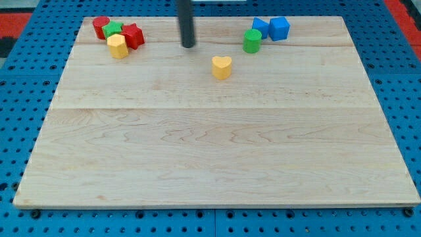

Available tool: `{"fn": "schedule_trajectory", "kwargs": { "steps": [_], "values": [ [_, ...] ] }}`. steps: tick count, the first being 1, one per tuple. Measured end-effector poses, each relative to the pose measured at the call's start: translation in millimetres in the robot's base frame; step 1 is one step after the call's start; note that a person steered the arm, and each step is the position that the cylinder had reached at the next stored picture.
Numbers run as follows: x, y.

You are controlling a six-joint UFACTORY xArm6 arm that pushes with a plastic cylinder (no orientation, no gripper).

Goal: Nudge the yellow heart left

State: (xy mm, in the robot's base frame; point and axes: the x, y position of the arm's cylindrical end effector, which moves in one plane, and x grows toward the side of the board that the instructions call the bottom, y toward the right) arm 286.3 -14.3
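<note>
The yellow heart [222, 66] lies on the wooden board [210, 145] a little above the middle, near the view's top. My tip [189, 45] is the lower end of a dark rod coming down from the view's top. It stands up and to the left of the heart, apart from it by a clear gap.
At the top left sits a cluster: a red cylinder [100, 27], a green block [113, 29], a red star-like block [133, 35] and a yellow hexagon block [118, 46]. At the top right are a green cylinder [252, 41], a blue block [260, 27] and a blue cube [279, 28].
</note>
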Motion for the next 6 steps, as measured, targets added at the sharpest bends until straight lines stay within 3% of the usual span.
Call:
{"fn": "schedule_trajectory", "kwargs": {
  "steps": [1,2,3,6],
  "values": [
    [26,70],
    [65,95],
    [90,80],
    [90,-18]
  ]
}}
